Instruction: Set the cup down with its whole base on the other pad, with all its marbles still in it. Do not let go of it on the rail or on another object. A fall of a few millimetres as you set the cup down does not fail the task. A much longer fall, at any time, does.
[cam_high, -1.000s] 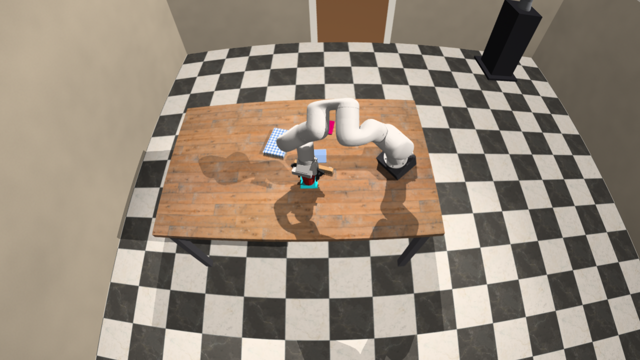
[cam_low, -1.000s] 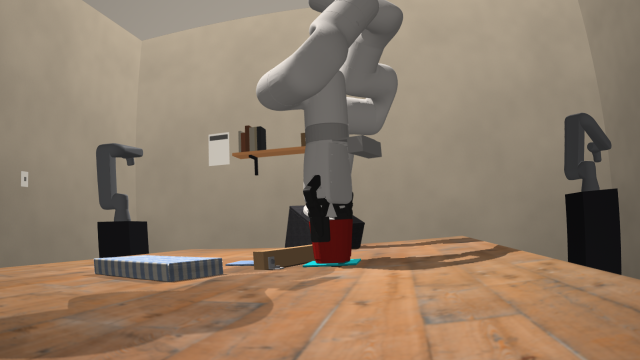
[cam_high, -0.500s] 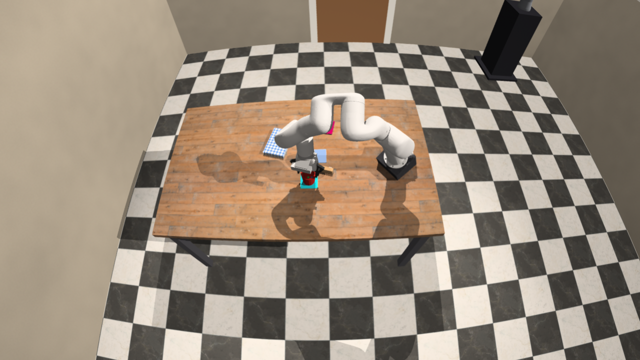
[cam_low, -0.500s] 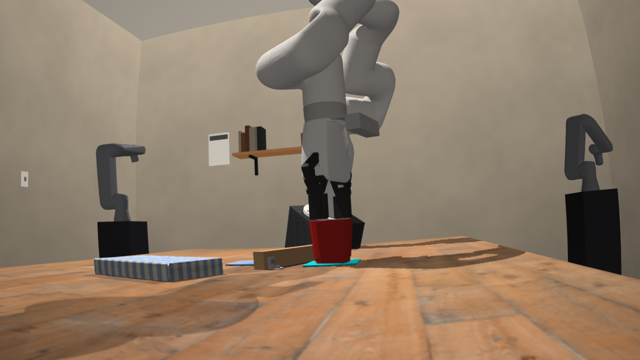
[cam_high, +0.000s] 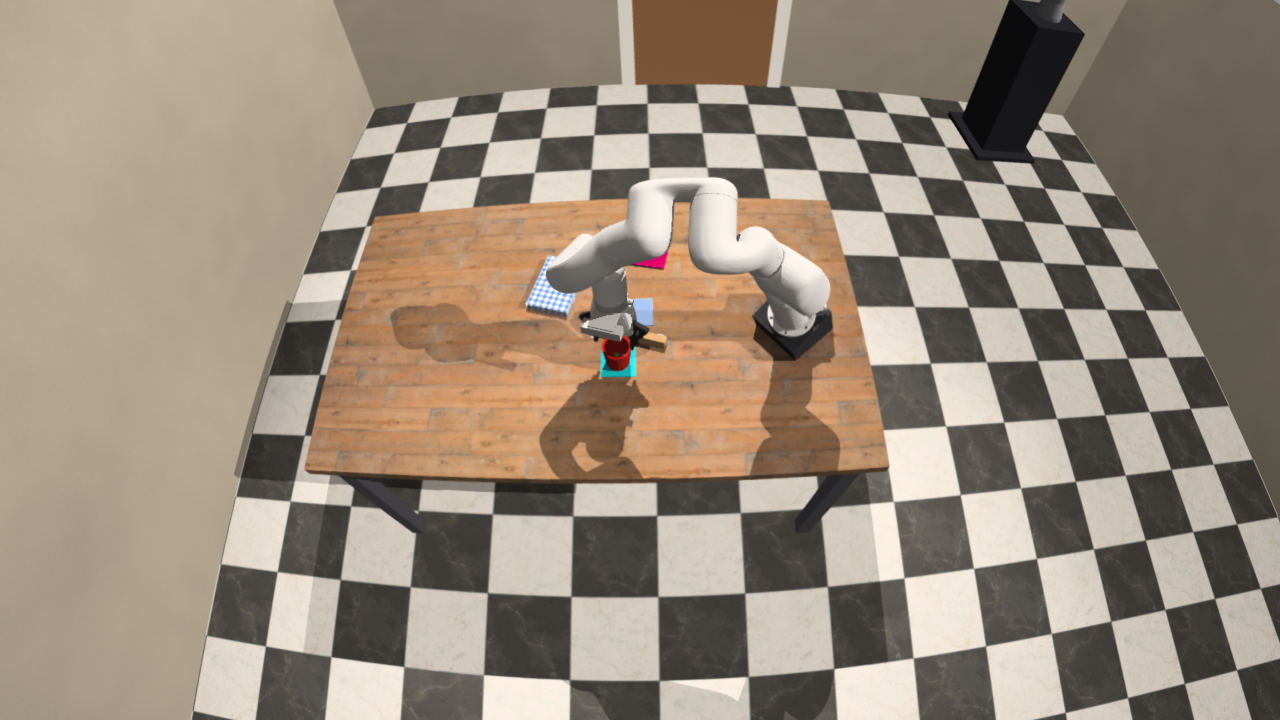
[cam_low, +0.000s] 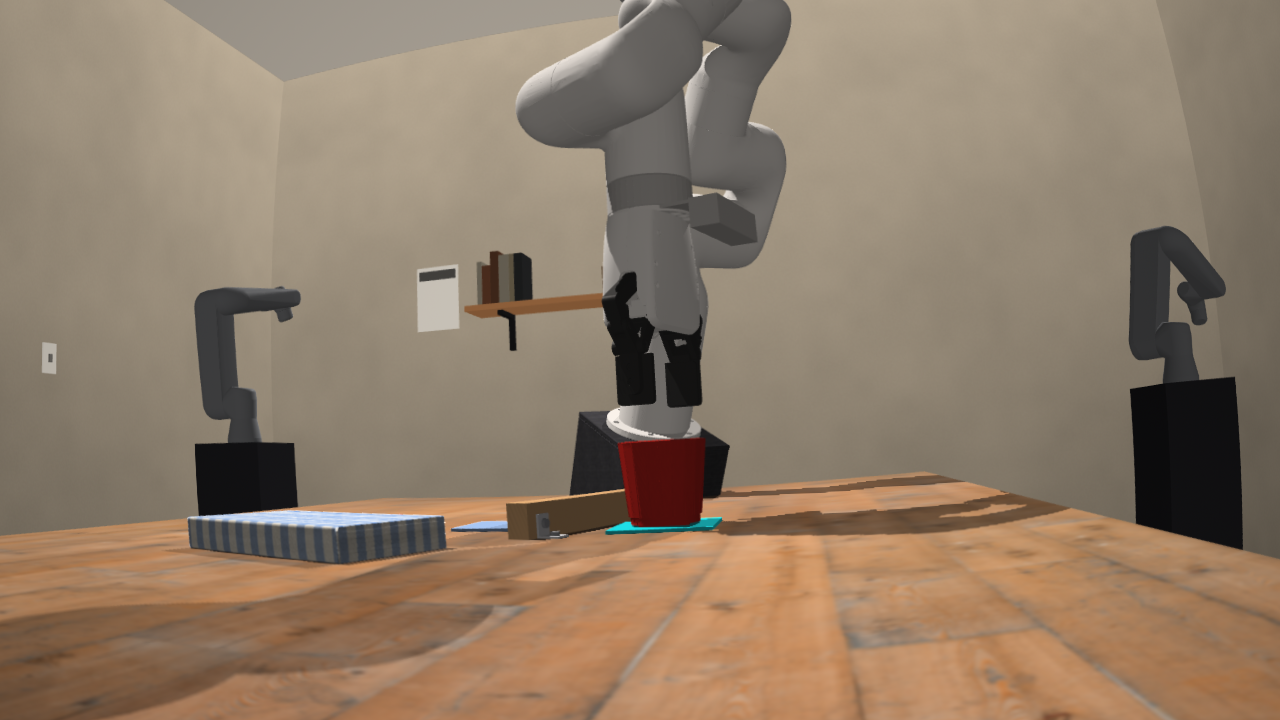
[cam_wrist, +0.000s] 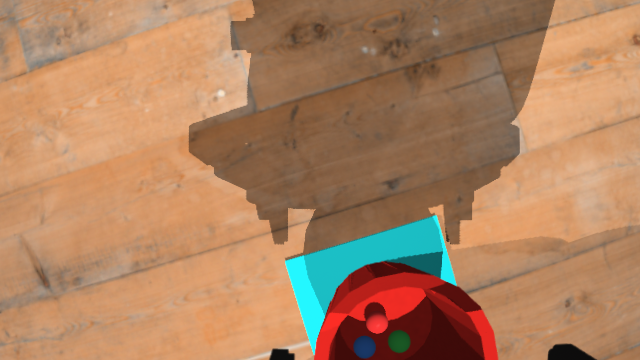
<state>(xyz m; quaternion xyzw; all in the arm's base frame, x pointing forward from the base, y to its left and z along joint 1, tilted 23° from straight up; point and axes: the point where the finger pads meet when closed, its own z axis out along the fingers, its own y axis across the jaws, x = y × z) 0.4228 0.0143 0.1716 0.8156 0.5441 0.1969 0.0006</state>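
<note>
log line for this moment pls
gripper: open, empty, above cup | cup: upright on cyan pad | marbles: three inside

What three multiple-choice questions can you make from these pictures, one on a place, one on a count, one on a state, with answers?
1. Where does the red plastic cup stand?
A. on the cyan square pad
B. on the wooden rail
C. on the blue checked flat box

2. How many marbles show in the cup?
A. one
B. three
C. five

3. How is the black gripper?
A. shut on the cup
B. open, above the cup
C. shut on the rail

Answers: 1 A, cyan shows round the cup's base. 2 B, red, blue and green in the wrist view. 3 B, its fingers hang apart above the rim.
</note>
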